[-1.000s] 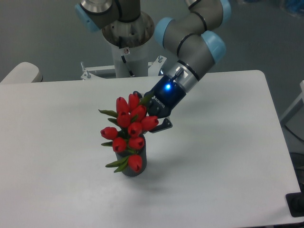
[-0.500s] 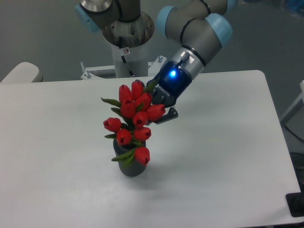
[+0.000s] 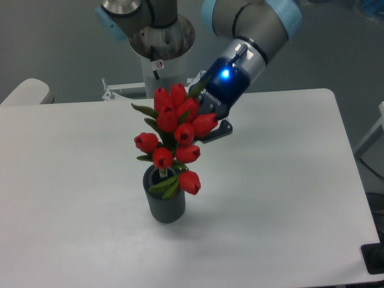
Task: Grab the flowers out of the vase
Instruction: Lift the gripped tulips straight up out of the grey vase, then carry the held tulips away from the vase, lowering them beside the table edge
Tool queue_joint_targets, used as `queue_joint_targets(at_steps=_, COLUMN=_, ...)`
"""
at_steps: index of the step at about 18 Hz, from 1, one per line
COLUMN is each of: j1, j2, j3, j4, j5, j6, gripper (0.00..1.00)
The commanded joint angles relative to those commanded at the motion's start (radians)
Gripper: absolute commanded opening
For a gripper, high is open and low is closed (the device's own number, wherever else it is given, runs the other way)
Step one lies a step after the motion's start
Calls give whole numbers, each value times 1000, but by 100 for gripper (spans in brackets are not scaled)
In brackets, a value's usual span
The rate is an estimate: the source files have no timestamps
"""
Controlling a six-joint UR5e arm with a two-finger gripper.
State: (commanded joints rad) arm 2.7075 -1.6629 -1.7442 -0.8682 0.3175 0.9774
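The flowers [image 3: 174, 135], a bunch of red closed tulips with green leaves, stand above the middle of a white table [image 3: 282, 198]. Nearest the camera sits the vase [image 3: 164, 203], small, dark grey, ribbed and upright on the tabletop. The lowest tulip head hangs over its rim on the right side, and a pale stem end shows just inside the mouth, so the bunch is raised but its foot is not clear of the vase. The long axis of the bunch runs nearly upright, leaning a little to the right at the top, heads pointing up.

Behind the upper heads is the gripper [image 3: 201, 123], reaching down from the upper right. Its fingers are mostly hidden by the blooms; one dark fingertip shows at the right of the bunch. It appears to be pinching the bunch at its upper part. A blue light glows on the gripper body, and white lettering there reads ROBOTIQ.

Farther back, the arm's grey and pale blue joints [image 3: 258, 18] rise to the robot base [image 3: 159, 54], which carries a small warning sticker too small to read.
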Motion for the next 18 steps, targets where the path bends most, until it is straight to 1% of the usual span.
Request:
queue_joint_targets(at_steps=6, j1=0, j2=11, j3=78, j4=0, j5=-9, j6=-115, gripper=30)
queue_joint_targets(at_steps=8, j1=5, j2=9, j3=95, j4=0, j5=-8, j6=-115, gripper=30)
queue_joint_targets(at_steps=11, j1=34, j2=9, j3=114, j4=0, j5=-8, j6=-115, gripper=30)
queue_joint_targets(at_steps=13, j1=55, j2=-8, j3=140, j4=0, j5=-8, j6=-115, gripper=30)
queue_joint_targets(at_steps=18, j1=110, j2=-104, j3=207, j4=0, j5=-5, j6=-111, gripper=29)
